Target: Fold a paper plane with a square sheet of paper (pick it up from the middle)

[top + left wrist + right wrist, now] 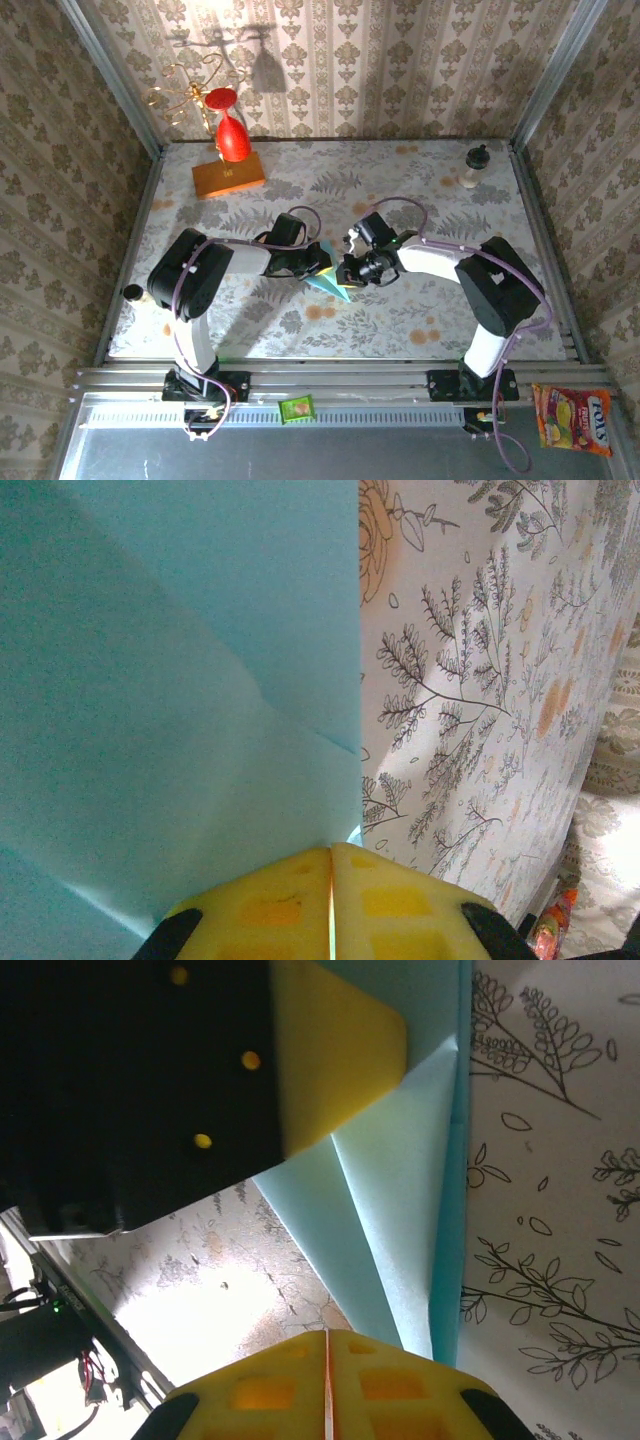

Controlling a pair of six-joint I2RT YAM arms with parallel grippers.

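At centre frame, the left gripper's [321, 265] jaws clamp the thin, creased light-blue plane [329, 284]. The right gripper's [349, 272] jaws are together against its folded edge.

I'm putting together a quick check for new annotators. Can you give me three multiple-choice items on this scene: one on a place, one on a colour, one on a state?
1. Where does the orange block stand on the table?
A. at the far left
B. at the near right corner
C. between the two arms

2. What colour is the sheet of paper?
A. white
B. light blue
C. pink

3. How do the fingers of the left gripper stand?
A. spread wide apart
B. closed together
C. clamped round a bottle

Key:
1 A: the top view shows the block at the far left of the table, well beyond both arms.
2 B: the paper is light blue in the top view and both wrist views.
3 B: the left wrist view shows the fingers meeting, with only a hairline seam between them.
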